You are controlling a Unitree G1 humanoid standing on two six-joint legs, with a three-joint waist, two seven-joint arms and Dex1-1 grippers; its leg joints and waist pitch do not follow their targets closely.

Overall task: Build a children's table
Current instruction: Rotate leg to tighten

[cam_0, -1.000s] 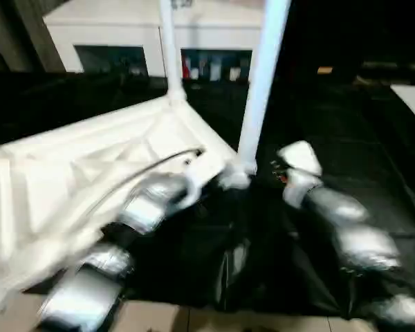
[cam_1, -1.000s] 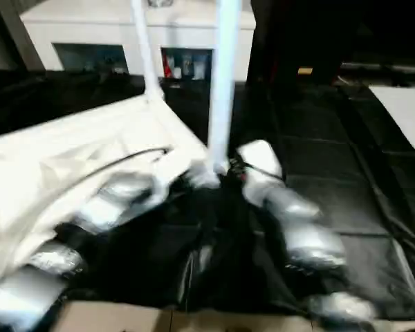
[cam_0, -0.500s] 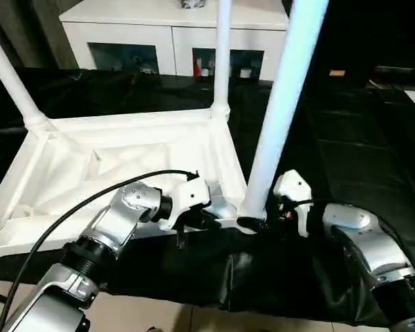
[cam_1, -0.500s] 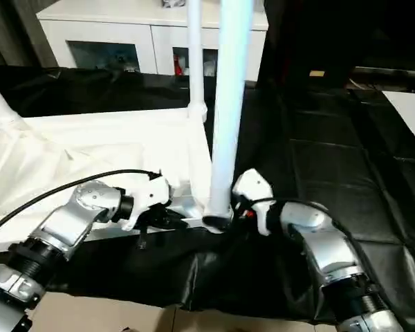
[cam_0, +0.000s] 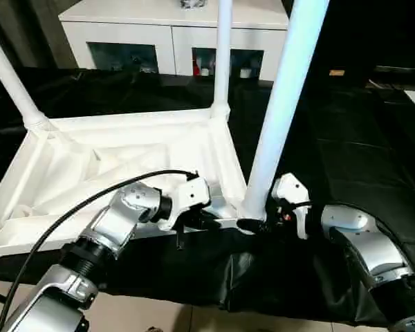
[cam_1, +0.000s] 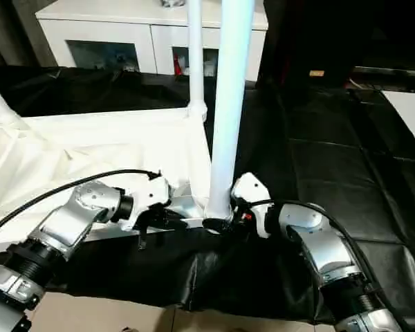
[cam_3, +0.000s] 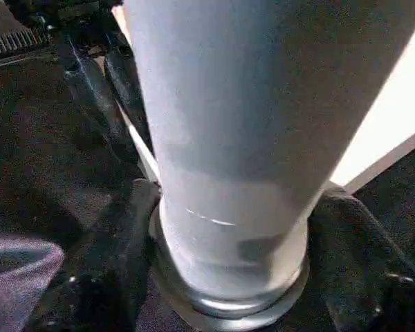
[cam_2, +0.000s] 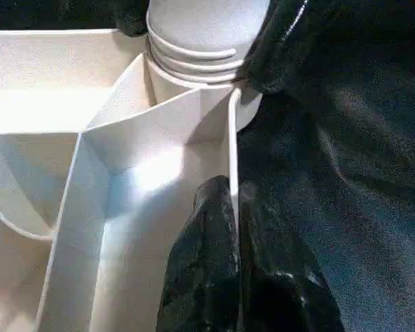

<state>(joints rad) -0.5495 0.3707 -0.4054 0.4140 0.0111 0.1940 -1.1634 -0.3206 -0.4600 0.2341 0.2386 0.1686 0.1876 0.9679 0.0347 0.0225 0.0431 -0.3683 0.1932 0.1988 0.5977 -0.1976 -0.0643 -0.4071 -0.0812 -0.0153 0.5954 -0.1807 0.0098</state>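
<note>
while the children's table (cam_0: 124,159) lies upside down on the black mat (cam_0: 360,159), left gripper (cam_2: 232,207) is clamped on its rim and right gripper (cam_3: 228,277) straddles the near leg (cam_0: 280,104) at its base; judged step: screwing in; next, close and twist

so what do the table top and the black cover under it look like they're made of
Table top: looks like moulded white plastic, smooth with a slight sheen, thin ribs under it. Black cover: seems a soft glossy sheet, maybe vinyl or faux leather; it creases and hangs over the edge.
</note>
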